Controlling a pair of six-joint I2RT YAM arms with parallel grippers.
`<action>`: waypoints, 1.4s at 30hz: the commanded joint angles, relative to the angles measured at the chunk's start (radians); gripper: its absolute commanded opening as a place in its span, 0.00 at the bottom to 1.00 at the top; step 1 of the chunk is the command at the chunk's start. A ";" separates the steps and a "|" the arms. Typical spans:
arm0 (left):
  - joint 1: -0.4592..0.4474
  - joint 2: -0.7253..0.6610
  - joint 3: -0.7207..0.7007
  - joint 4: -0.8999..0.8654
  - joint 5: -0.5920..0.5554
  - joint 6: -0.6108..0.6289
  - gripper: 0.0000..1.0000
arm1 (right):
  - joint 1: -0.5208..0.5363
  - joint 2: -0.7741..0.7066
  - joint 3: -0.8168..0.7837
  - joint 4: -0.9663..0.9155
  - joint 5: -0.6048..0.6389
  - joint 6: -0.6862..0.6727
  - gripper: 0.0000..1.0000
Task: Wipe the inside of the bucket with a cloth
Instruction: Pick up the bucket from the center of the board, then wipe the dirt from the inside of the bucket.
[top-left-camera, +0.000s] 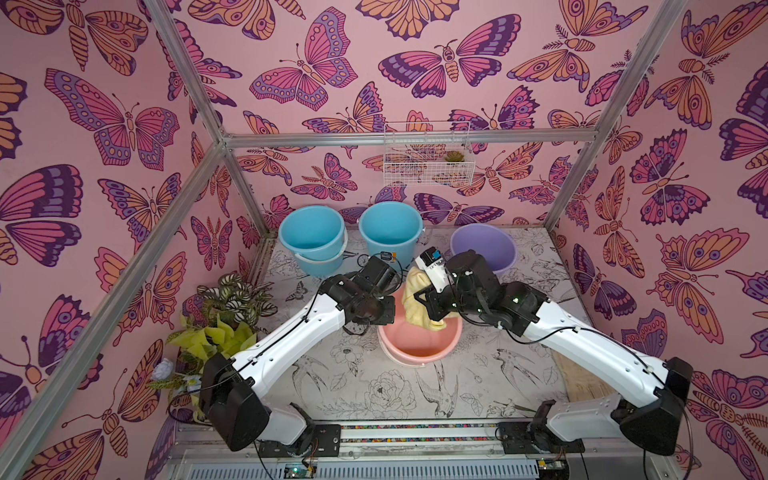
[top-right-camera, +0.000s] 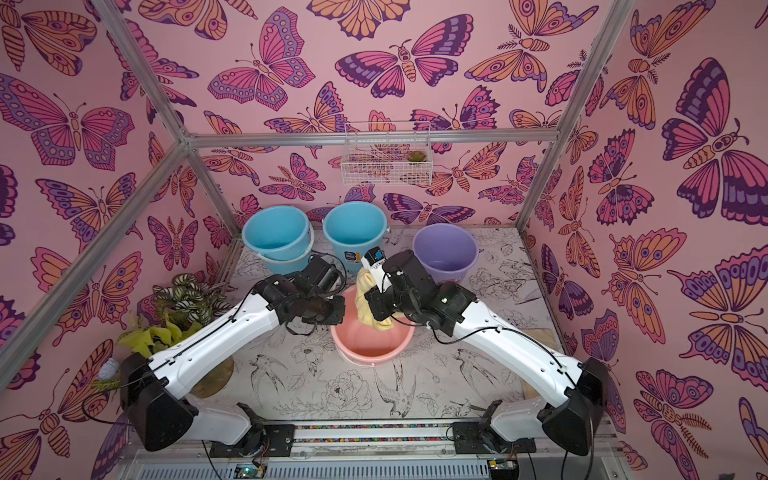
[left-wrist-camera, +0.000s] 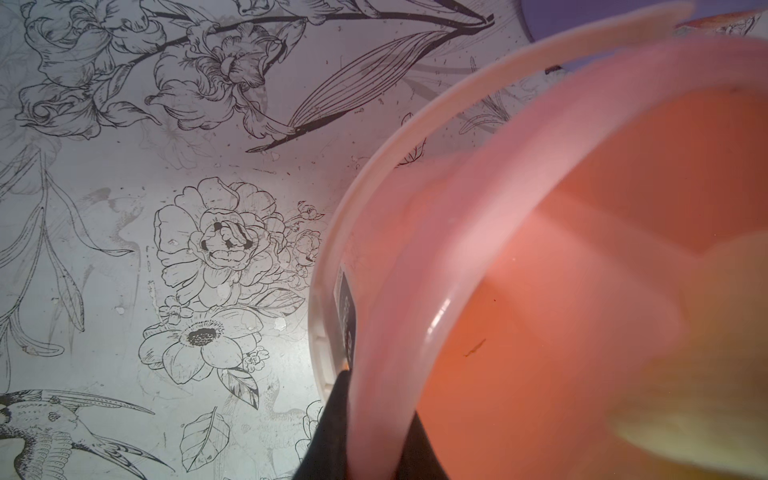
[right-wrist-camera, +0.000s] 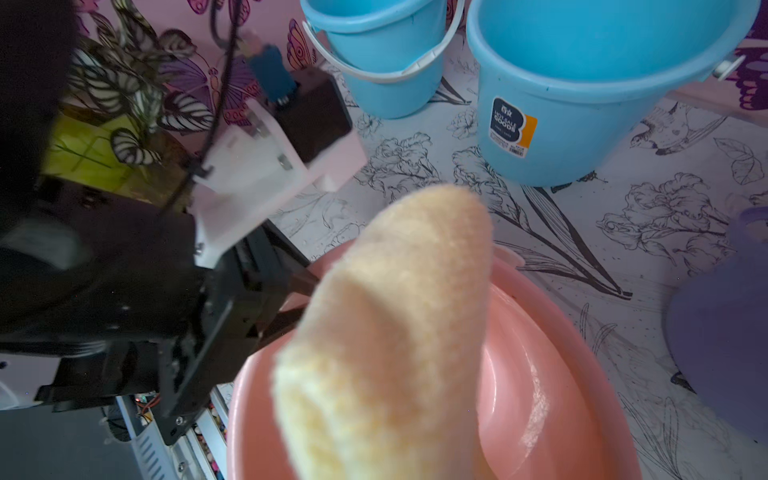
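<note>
- Locate the lavender bucket (top-right-camera: 449, 271) at 1 o'clock from tabletop (top-left-camera: 365, 386) centre. It is upright, well apart from both arms and touched by neither tool.
- Locate the cloth (right-wrist-camera: 386, 340) bunched into a hanging roll over the salmon-pink bucket (top-left-camera: 399, 351) at tabletop centre, with the lower end at or just inside that bucket's mouth.
- Read the right tool (top-left-camera: 420, 297) as pressed together on the upper part of the cloth. Expect no view of the tips behind the fabric in the right wrist view.
- Read the left tool (left-wrist-camera: 374, 419) as pinching the salmon-pink bucket's rim at about 10 o'clock on that bucket, one finger outside the wall and one inside.
- Disregard the sky-blue buckets (top-left-camera: 311, 232) at 11 and 12 o'clock.
- Judge the step in hand as cloth pickup and transfer, with no wiping of the salmon-pink bucket begun.
- For the next move, probably lower the cloth into the salmon-pink bucket and press it against the inner wall.
- Consider keeping the left tool on the salmon-pink rim for bracing.
</note>
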 joint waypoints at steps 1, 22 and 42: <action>-0.006 -0.030 0.024 0.034 -0.001 0.020 0.00 | 0.008 0.014 -0.019 0.024 0.031 -0.044 0.00; -0.047 -0.061 0.034 0.052 -0.008 0.084 0.00 | 0.061 0.079 -0.146 -0.024 -0.057 -0.813 0.00; -0.101 -0.077 0.030 0.088 -0.023 0.124 0.00 | 0.068 0.327 -0.085 -0.017 -0.274 -1.363 0.00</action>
